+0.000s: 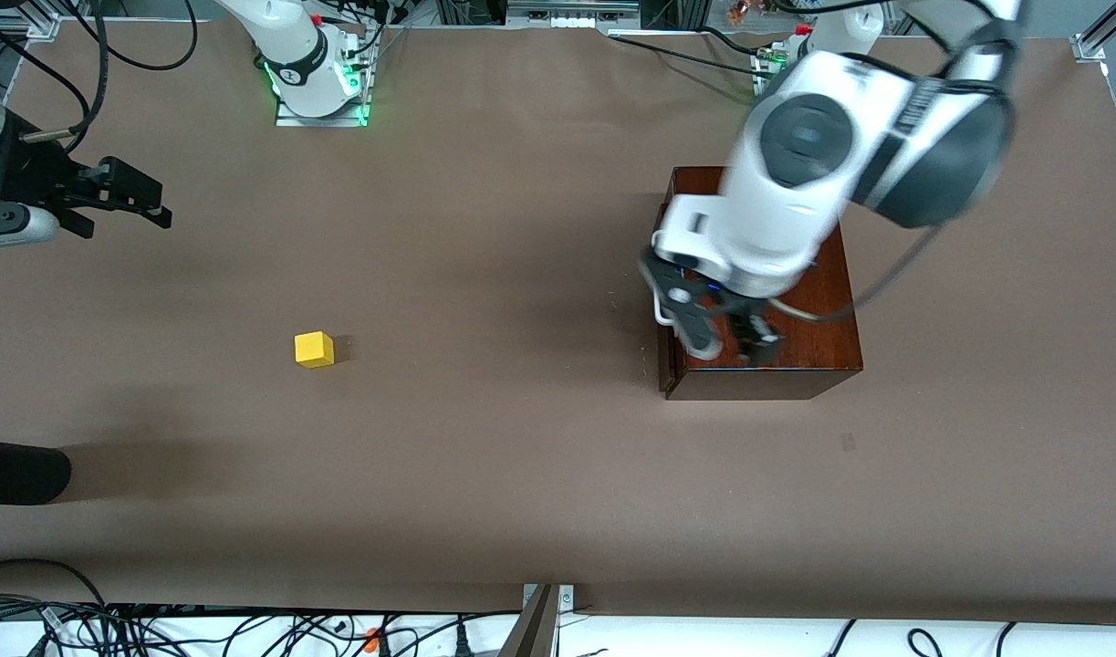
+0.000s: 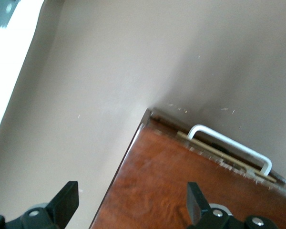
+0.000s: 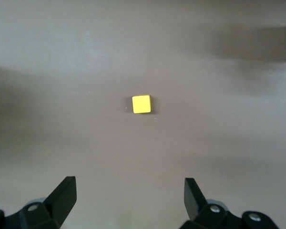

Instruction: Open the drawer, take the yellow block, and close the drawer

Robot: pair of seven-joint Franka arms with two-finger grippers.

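The yellow block (image 1: 314,349) sits alone on the brown table, toward the right arm's end; it also shows in the right wrist view (image 3: 141,104). My right gripper (image 1: 156,208) (image 3: 128,188) is open and empty, up in the air, with the block showing ahead of its fingers in its wrist view. The dark wooden box (image 1: 822,310) (image 2: 171,176) stands toward the left arm's end. Its drawer looks pushed in, with only a thin pale strip by the white loop handle (image 1: 660,308) (image 2: 229,143). My left gripper (image 1: 733,347) (image 2: 131,193) is open and empty over the box top near the handle end.
A black rounded object (image 1: 19,470) lies at the table's edge at the right arm's end, nearer to the front camera than the block. Cables (image 1: 247,630) run along the table edge nearest the front camera.
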